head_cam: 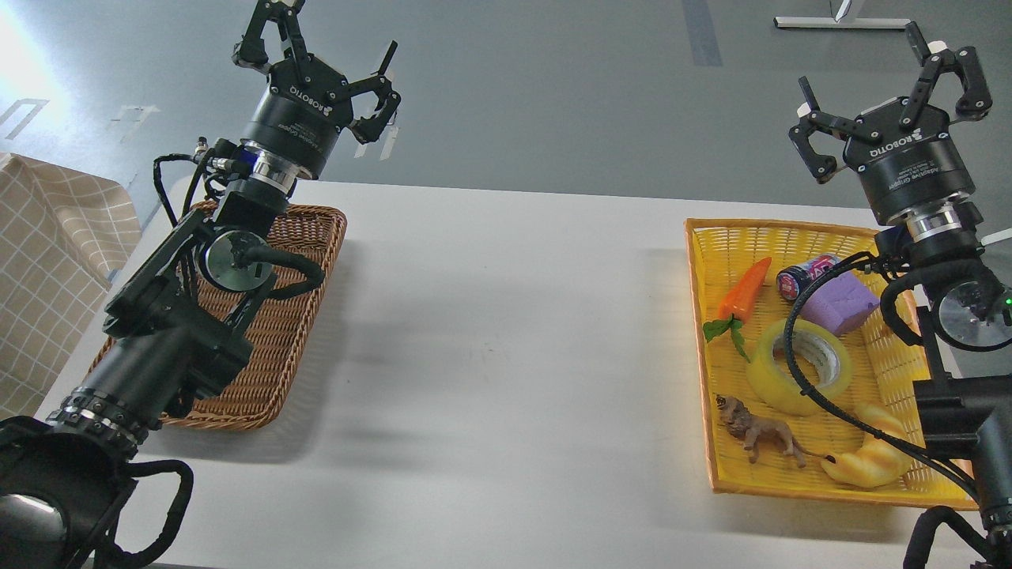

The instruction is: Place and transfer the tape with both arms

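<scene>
White table (506, 332), grey floor beyond | tape (800, 365) lies in yellow basket (700, 316), right — wicker basket (308, 261) left | my left gripper (320, 59) and right gripper (889, 99) raised, fingers spread, empty — nothing picked.

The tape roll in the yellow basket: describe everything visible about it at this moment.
The tape is a wide roll of translucent yellow packing tape with a grey-white core. It lies tilted in the yellow basket, its open centre facing up toward the camera, roughly mid-basket. A black cable of the right arm crosses in front of it. A purple block sits just behind it, the carrot toy to its left, the lion figure in front. No gripper touches it; both are raised and open.
</scene>
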Controlling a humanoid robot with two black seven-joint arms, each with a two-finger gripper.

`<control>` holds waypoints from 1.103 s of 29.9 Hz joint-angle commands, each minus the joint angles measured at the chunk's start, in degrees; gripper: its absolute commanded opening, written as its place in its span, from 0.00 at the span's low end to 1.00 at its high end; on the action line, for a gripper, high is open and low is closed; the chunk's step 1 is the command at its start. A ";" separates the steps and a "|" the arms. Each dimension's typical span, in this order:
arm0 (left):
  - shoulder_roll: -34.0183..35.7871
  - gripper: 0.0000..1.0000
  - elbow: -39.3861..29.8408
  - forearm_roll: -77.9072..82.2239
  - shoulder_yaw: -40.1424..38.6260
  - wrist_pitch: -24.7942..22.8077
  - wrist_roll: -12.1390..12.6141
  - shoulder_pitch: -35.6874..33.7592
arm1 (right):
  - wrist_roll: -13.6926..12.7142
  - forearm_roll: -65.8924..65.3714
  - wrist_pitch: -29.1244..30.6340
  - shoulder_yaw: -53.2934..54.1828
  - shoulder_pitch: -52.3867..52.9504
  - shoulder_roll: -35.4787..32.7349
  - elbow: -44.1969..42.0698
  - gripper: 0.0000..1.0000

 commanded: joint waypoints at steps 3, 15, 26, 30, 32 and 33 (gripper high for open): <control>0.23 0.98 -0.18 0.08 0.00 0.00 -0.97 0.00 | 0.00 0.00 0.00 0.00 0.04 0.15 -0.09 1.00; 0.23 0.98 0.00 0.08 0.62 0.00 -2.30 0.00 | 0.00 0.00 0.00 0.00 -0.14 -0.03 0.00 1.00; 0.32 0.98 0.00 0.08 0.62 0.00 -2.21 0.09 | 0.00 0.00 0.00 -0.09 -0.14 0.06 0.00 1.00; 0.23 0.98 -0.09 0.08 0.71 0.00 -2.30 0.00 | 0.00 0.00 0.00 0.00 -0.14 -0.03 0.00 1.00; 0.23 0.98 -0.09 0.08 0.71 0.00 -2.47 0.00 | 0.00 0.00 0.00 0.00 -0.14 0.06 0.00 1.00; 0.23 0.98 0.00 0.08 0.62 0.00 -2.47 0.00 | 0.00 0.00 0.00 0.00 -0.14 0.06 0.00 1.00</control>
